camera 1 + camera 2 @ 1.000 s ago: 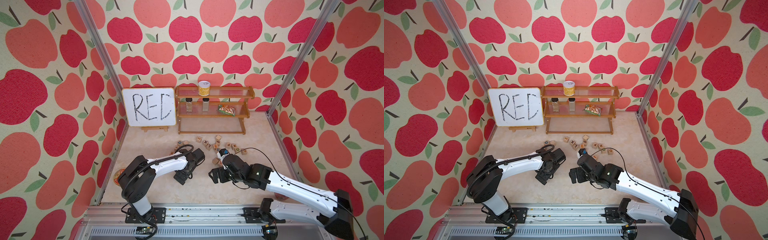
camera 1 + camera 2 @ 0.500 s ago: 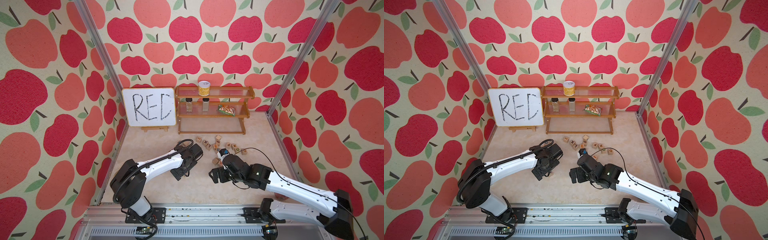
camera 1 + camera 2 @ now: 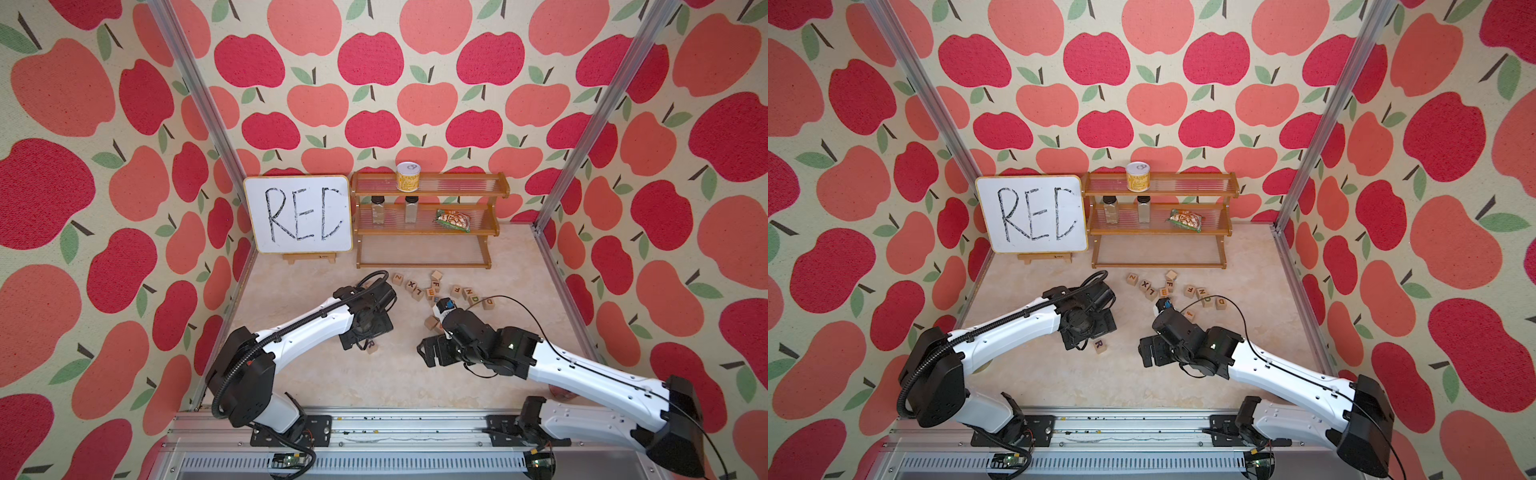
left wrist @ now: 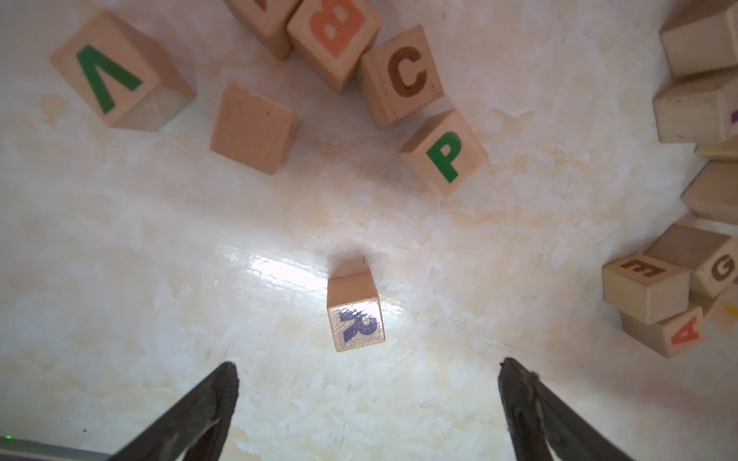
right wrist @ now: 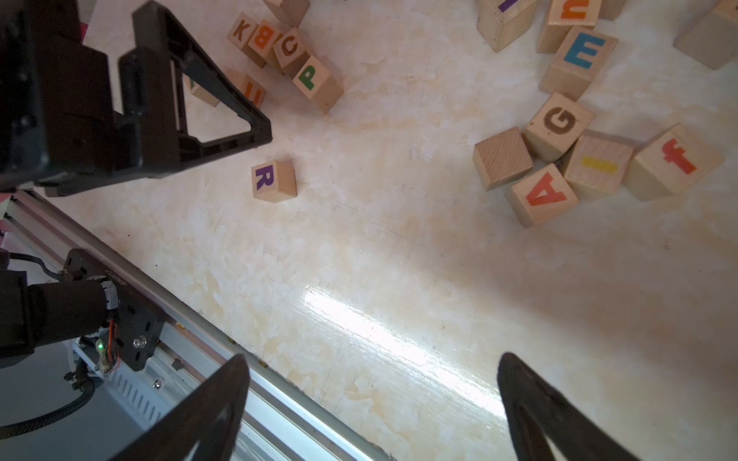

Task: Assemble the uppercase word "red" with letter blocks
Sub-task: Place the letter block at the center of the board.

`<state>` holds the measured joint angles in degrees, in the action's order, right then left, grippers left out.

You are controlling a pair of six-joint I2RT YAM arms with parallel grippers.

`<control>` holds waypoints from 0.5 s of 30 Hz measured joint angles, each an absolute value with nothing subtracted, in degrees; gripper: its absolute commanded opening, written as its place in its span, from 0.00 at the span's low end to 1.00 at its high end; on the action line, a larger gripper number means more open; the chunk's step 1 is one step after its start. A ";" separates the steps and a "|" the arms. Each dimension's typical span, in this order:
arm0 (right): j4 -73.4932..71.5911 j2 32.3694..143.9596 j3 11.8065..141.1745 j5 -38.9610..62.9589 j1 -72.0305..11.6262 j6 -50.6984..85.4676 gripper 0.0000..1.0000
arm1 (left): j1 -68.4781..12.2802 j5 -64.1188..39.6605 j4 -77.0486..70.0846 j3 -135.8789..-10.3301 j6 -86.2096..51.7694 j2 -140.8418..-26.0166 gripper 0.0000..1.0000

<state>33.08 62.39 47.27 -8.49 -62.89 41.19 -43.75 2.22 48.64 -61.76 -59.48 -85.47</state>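
Observation:
The R block (image 3: 371,345) (image 3: 1099,345) lies alone on the pale table, purple letter up. My left gripper (image 3: 363,337) hangs just above it and slightly behind, open and empty. In the left wrist view the R block (image 4: 355,315) sits a little ahead of the gap of the left gripper (image 4: 367,367). The teal E block (image 5: 583,50) (image 3: 435,297) and the green D block (image 3: 1207,298) lie in the loose pile farther back. My right gripper (image 3: 432,353) (image 5: 371,371) is open and empty over bare table, to the right of the R block (image 5: 274,181).
Several other letter blocks (image 3: 415,291) are scattered behind both grippers, among them P (image 4: 445,153), C (image 4: 401,76) and V (image 4: 116,76). A white board (image 3: 299,220) and a wooden shelf (image 3: 422,264) stand at the back. A metal rail (image 3: 395,419) runs along the front edge.
The left gripper has risen, so the R block now shows beside it. The right arm has not moved.

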 measured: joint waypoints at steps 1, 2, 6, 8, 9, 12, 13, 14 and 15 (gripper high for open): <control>33.08 62.46 47.27 -8.49 -62.89 40.99 0.99 | -43.29 1.43 48.05 -61.08 -57.06 -85.06 1.00; 33.08 62.54 47.29 -8.49 -62.89 40.82 0.99 | -42.85 0.49 47.40 -60.27 -54.85 -84.58 1.00; 33.08 62.92 47.29 -8.45 -62.89 40.21 0.99 | -41.21 -2.81 45.80 -57.36 -46.44 -82.74 1.00; 33.08 62.94 47.29 -8.32 -62.89 40.01 0.99 | -40.77 -4.25 45.23 -56.71 -42.65 -82.48 0.99; 33.08 62.92 47.29 -8.27 -62.89 39.88 0.99 | -40.73 -4.97 44.86 -56.53 -40.80 -82.48 0.98; 33.08 62.94 47.29 -8.23 -62.89 39.42 0.99 | -40.77 -6.96 43.68 -56.21 -35.75 -82.48 0.97; 33.08 62.94 47.29 -8.14 -62.89 39.22 0.99 | -40.88 -7.33 43.40 -56.18 -34.28 -82.48 0.96; 33.08 62.94 47.29 -8.10 -62.89 39.09 0.99 | -40.99 -7.62 43.11 -56.18 -32.86 -82.48 0.95; 33.08 62.94 47.29 -8.08 -62.89 39.03 0.99 | -41.01 -8.01 42.72 -56.12 -31.44 -82.48 0.94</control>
